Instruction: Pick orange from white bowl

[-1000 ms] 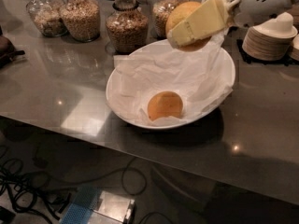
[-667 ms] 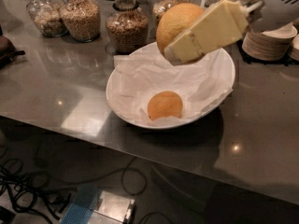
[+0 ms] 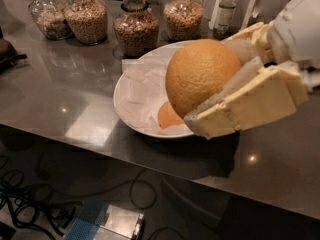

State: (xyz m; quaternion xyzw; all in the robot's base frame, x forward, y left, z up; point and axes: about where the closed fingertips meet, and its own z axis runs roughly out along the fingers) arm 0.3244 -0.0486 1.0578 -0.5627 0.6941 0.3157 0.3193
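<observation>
My gripper (image 3: 216, 86) is shut on the orange (image 3: 200, 74), a round, pale yellow-orange fruit with dimpled skin. It holds the fruit in the air, close to the camera, above the right part of the white bowl (image 3: 121, 106). One yellow finger (image 3: 250, 104) lies across the fruit's lower right side; the other finger (image 3: 247, 34) shows behind it. The wide bowl, lined with crumpled white paper (image 3: 142, 84), stands on the grey counter. A second, deeper-orange fruit (image 3: 167, 117) lies in the bowl, partly hidden by the held one.
Several glass jars of grains (image 3: 135, 31) stand in a row behind the bowl, with a small bottle (image 3: 226, 9) at the back right. A dark object (image 3: 7, 50) sits at the left edge. Cables and a box (image 3: 107, 221) lie on the floor below the counter's front edge.
The gripper has moved the orange away from above the bowl's far right rim and brought it toward the camera. The other fruit has stayed in the bowl.
</observation>
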